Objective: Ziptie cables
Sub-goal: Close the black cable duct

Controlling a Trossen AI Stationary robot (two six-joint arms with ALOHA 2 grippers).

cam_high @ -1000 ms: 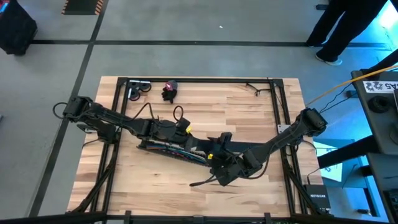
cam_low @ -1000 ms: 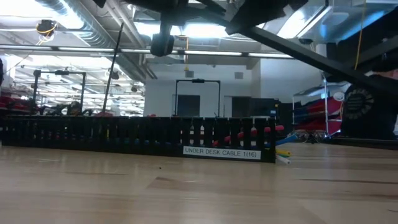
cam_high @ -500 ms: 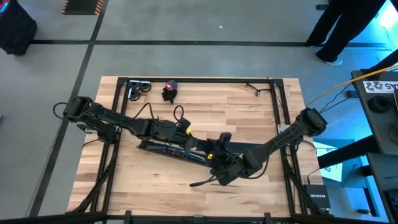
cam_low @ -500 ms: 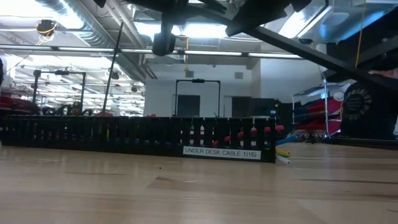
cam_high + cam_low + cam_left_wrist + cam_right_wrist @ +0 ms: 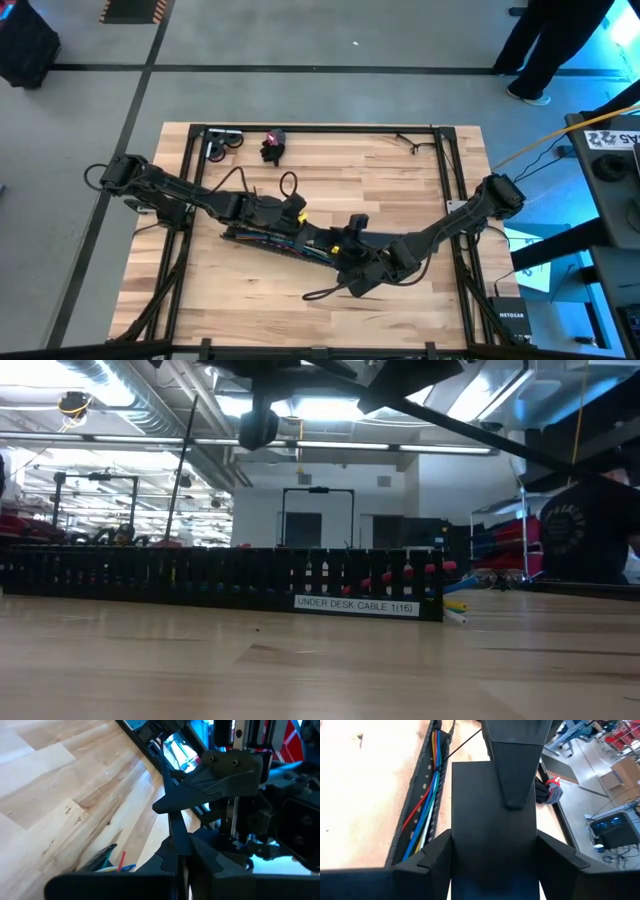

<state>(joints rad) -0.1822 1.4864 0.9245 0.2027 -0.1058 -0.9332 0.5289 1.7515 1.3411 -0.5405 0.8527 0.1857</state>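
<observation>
The cables (image 5: 427, 795), red, blue, white and yellow, lie inside a black slotted channel (image 5: 250, 235) near the table's middle. Their ends (image 5: 455, 610) stick out of the channel's end. Both grippers meet above the channel's right end, the left gripper (image 5: 308, 228) coming from the left and the right gripper (image 5: 340, 245) from the right. Between them is a flat black cover (image 5: 495, 845). A hair-thin dark line (image 5: 462, 744) crosses the channel; I cannot tell whether it is a ziptie. My left gripper is shut on the cover's end that lies away from the right gripper (image 5: 510, 780), pinching its flat faces. The left wrist view shows the cover edge-on (image 5: 176, 832) above the shut fingers. My right gripper has a finger (image 5: 425, 862) against each long edge of the cover (image 5: 457, 850). The fingers lie along it, and it is held clear above the channel.
A red-and-black object (image 5: 272, 147), a metal tool (image 5: 222, 143) and a thin dark wire piece (image 5: 408, 140) lie near the table's far edge. Black frame rails (image 5: 190, 190) run along the sides. A black cable (image 5: 325, 293) curls near the right wrist. A person (image 5: 550, 45) stands beyond the far right corner.
The right gripper has shifted slightly toward the table's left and far side, closer over the channel. The black cable under its wrist has bent a little. The left arm has barely moved.
</observation>
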